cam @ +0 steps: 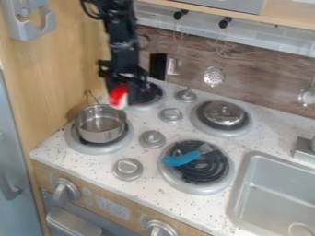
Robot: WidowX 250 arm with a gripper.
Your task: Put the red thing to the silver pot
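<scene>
1. Counter and stove top. The speckled counter carries the left-hand burner, on which the silver pot stands.
2. Arm. The single black arm hangs from the top edge of the view; no second arm bears on the question of which is nearer.
3. Silver pot. Upright and open-topped, it lies below and slightly left of the claw in the view, and is the apparent destination.
4. Claw. It points downward and appears closed around the red thing, near the pot's upper right rim.
5. Red thing. Held at the claw's lower end, so that no gap separates the two. Its long axis runs roughly upright, nearly in line with the claw, the whitish portion at the upper right. The coming move probably requires a short shift leftward over the opening, then lowering; the rim or raised handle could catch it.
</scene>
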